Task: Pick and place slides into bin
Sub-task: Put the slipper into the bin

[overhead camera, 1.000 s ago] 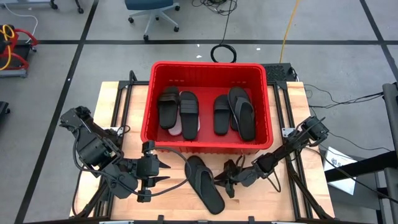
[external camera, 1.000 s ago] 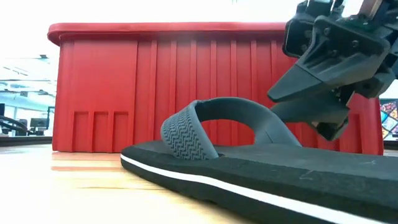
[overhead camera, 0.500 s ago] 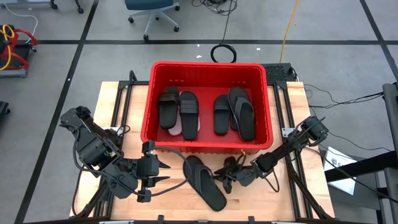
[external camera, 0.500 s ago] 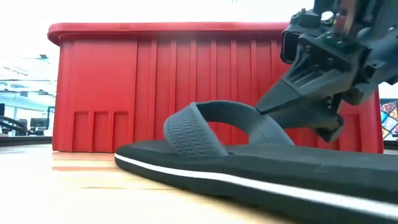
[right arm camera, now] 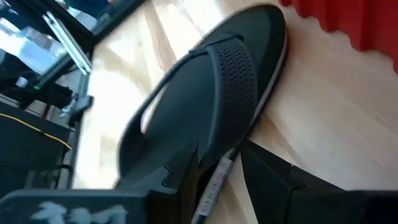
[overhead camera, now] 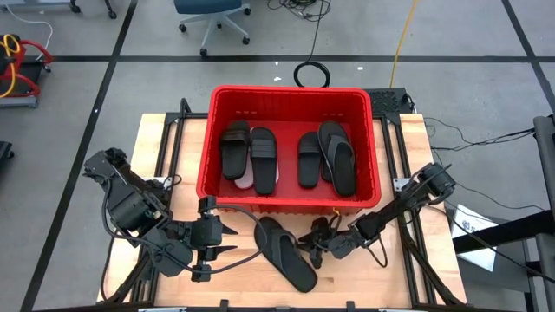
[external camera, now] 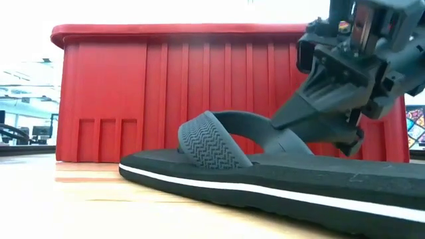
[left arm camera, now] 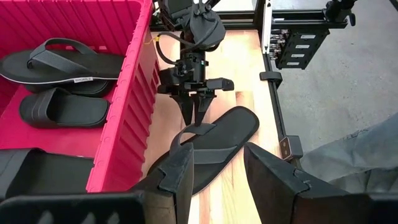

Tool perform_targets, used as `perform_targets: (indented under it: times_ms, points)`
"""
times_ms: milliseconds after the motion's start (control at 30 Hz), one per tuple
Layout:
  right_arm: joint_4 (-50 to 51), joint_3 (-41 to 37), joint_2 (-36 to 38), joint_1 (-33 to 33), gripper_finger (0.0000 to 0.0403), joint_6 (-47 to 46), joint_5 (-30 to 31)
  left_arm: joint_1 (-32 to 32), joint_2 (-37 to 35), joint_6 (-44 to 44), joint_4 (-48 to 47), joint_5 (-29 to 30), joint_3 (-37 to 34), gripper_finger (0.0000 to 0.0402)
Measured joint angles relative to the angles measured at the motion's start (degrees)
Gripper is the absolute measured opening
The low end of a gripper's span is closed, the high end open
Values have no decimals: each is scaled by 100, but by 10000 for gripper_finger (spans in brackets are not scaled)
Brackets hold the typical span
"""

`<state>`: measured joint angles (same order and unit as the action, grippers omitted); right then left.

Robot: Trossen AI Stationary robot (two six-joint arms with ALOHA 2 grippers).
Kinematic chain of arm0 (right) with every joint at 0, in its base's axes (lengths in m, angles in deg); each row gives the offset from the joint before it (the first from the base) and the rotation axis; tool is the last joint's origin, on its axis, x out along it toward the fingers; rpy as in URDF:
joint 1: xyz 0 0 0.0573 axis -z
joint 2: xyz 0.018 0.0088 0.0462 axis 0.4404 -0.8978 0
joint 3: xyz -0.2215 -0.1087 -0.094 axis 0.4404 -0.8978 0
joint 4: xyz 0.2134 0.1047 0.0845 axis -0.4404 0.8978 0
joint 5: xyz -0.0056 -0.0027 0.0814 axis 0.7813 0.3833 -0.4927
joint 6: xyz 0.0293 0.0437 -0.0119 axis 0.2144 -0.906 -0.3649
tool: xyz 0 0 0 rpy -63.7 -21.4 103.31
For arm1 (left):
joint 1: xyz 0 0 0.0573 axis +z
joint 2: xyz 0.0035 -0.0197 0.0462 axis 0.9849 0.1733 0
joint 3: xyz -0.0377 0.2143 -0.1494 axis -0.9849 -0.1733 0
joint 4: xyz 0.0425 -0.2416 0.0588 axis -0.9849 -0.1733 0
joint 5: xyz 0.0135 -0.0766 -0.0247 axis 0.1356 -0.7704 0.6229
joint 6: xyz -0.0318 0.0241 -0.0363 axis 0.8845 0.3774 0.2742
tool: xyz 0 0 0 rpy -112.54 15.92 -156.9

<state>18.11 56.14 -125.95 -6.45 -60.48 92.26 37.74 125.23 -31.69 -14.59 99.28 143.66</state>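
While bin (overhead camera: 290,94) holds rest, last flip-flop (overhead camera: 284,253) lies on desk (overhead camera: 160,156), long axis diagonal; right gripper (overhead camera: 314,245) spread at strap, nearer; left gripper (overhead camera: 227,239) spread, waiting beside.

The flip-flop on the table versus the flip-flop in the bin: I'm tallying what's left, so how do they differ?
The flip-flop on the table lies diagonally on the wood outside the bin, with the right hand at its strap. The flip-flop in the bin lies lengthwise inside, untouched. Both are black thong sandals.

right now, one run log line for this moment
right claw: open at black thong flip-flop strap | left claw: open, waiting | red slotted plastic bin: at least six sandals showing
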Motion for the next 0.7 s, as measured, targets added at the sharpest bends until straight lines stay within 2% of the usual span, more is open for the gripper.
perform_targets:
  times_ms: [233, 433, 567, 700]
  points:
    - [-206, 158, -443, 9, 116, -85, -82, 0, 0, 14, 4, 2, 0, 138]
    - [-346, 160, -454, 37, 113, -5, -181, 0, 0, 15, 4, 2, 0, 138]
    - [-392, 160, -454, 61, 79, -9, -185, 0, 0, 15, 3, 4, 0, 138]
    - [-446, 160, -454, 130, 17, -35, -198, 0, 0, 13, 2, 4, 0, 138]
